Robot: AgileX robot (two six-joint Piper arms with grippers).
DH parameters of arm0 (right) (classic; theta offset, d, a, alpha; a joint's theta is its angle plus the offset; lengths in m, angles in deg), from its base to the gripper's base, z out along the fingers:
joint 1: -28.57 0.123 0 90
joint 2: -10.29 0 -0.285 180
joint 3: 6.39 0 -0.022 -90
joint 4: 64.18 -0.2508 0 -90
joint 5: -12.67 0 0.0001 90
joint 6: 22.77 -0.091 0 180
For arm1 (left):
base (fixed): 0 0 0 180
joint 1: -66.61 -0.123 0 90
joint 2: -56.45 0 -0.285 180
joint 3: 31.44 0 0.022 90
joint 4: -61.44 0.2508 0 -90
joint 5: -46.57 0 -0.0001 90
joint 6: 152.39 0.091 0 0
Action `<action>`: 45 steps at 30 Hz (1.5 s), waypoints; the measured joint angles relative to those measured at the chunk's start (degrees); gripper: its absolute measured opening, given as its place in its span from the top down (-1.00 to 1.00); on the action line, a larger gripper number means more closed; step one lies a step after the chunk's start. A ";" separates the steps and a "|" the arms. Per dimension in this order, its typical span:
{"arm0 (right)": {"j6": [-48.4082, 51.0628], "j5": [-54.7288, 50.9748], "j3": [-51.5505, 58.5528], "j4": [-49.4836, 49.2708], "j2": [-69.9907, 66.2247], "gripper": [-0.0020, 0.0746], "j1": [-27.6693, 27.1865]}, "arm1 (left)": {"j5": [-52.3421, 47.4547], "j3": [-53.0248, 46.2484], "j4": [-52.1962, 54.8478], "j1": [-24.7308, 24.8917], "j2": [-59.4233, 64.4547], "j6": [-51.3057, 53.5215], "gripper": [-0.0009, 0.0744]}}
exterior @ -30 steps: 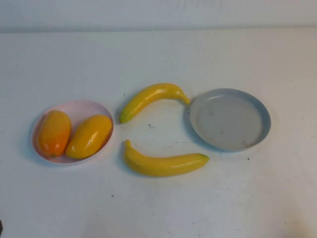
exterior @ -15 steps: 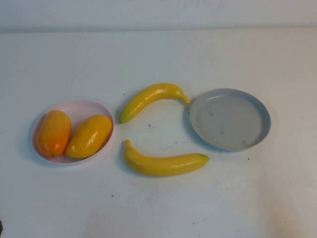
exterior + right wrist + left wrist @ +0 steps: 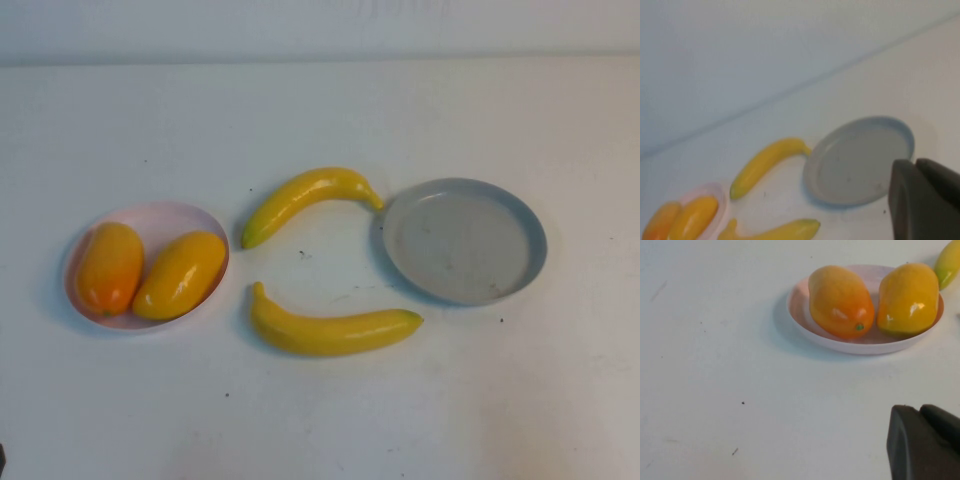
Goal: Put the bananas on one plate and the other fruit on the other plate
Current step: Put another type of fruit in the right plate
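Two plump orange-yellow mango-like fruits are lying side by side in the pale pink plate [image 3: 150,214] on the robot's left of the white table [image 3: 320,420]: the left mango [image 3: 109,267], the more orange of the two, and the right mango [image 3: 181,274], almost touching it. The grey-blue plate [image 3: 465,240] is sitting on the robot's right with nothing on it. Between the two plates both bananas are resting on the bare table — the far banana [image 3: 305,200] is arching with one tip right at the grey-blue plate's rim and the other pointing toward the pink plate, while the near banana [image 3: 332,328] is lying closer to the robot, apart from both plates.

The left gripper [image 3: 926,442] is showing only in its own wrist view as a dark closed jaw pair, hovering over bare table near the pink plate and holding nothing. The right gripper [image 3: 925,197] is likewise closed and empty — it is hanging in the air near the grey-blue plate, well above the table
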 joint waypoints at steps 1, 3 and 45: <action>0.66 -3.31 -2.81 0.43 -2.89 0.99 0.00 | 0.00 0.00 0.00 0.00 0.00 0.00 0.97; 2.35 -10.27 -8.00 1.87 -8.77 0.99 0.00 | 0.00 0.00 0.00 0.00 0.00 0.00 0.97; 58.03 -38.00 -74.44 21.05 -101.19 -0.24 34.35 | 0.00 0.00 0.02 0.00 0.00 0.00 0.97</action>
